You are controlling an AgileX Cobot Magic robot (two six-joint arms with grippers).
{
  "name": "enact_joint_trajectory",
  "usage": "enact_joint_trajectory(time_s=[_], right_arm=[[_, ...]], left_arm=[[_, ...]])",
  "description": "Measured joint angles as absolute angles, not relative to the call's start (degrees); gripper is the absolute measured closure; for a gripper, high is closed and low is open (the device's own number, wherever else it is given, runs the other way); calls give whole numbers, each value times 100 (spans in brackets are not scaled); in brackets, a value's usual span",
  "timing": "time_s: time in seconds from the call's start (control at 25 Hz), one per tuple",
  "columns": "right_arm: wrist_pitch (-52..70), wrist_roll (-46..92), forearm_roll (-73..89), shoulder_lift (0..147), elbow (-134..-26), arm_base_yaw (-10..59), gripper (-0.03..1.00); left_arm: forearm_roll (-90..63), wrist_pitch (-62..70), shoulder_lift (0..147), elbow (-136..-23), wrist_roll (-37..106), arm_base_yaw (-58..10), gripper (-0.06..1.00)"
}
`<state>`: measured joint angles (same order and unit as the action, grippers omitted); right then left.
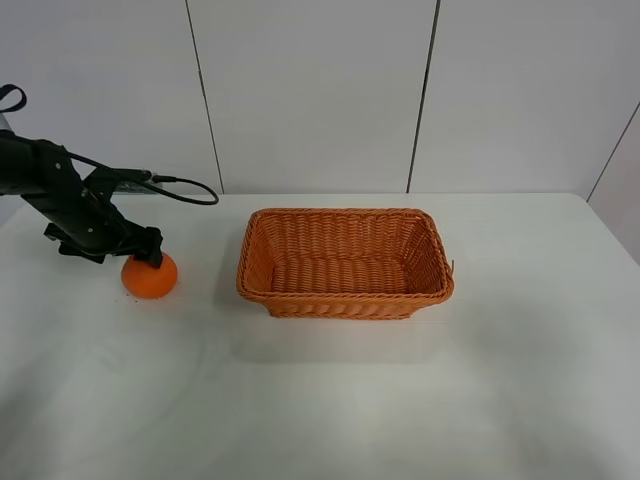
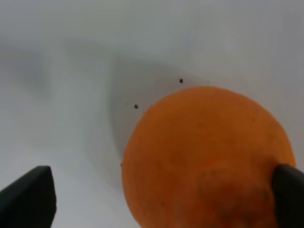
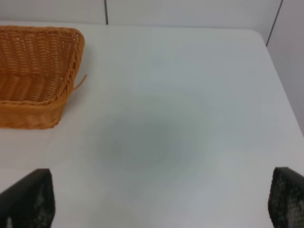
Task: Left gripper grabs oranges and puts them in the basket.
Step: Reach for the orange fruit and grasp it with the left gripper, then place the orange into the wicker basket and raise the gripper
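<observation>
From the high camera, the left gripper [image 1: 148, 250] sat low over the top of the orange [image 1: 150, 278], which rested on the white table [image 1: 330, 400] well to the left of the basket [image 1: 345, 262]. Bare tabletop lay between the fruit and the basket's near wall. A black cable [image 1: 185, 190] looped off the arm in front of the paneled wall [image 1: 310, 90].

In the left wrist view, the left gripper [image 2: 159, 202] stood wide open. One finger [image 2: 289, 194] was at the orange's [image 2: 204, 152] edge, and the other was well apart from it, so nothing was clamped. A few dark specks dotted the table [image 2: 71, 118] beside the fruit.

In the right wrist view, the right gripper [image 3: 157, 202] was spread wide and empty above bare table [image 3: 190, 95], with one corner of the basket [image 3: 38, 71] off to the side.
</observation>
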<state>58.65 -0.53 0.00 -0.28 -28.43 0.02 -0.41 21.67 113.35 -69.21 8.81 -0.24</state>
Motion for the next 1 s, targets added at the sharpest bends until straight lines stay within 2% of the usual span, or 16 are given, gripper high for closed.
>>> enact_joint_trajectory(time_s=[0.16,0.28,0.4,0.6,1.0], right_arm=[[5865,-53,0,-28,-2843,2,27],[5865,-53,0,-28,-2843,2,27],[5865,-53,0,-28,-2843,2,27],[5865,-53,0,-28,-2843,2,27],[5865,-53,0,-28,-2843,2,27]], left_arm=[[-53,2092,11463,-6941,908,-133,-5],[-69,2085,11567,-6952,908,-273,5],[-70,2085,11600,-6952,910,-396,26],[-70,2193,11589,-6959,915,-414,72],[-46,2613,11541,-6998,1014,-414,75]])
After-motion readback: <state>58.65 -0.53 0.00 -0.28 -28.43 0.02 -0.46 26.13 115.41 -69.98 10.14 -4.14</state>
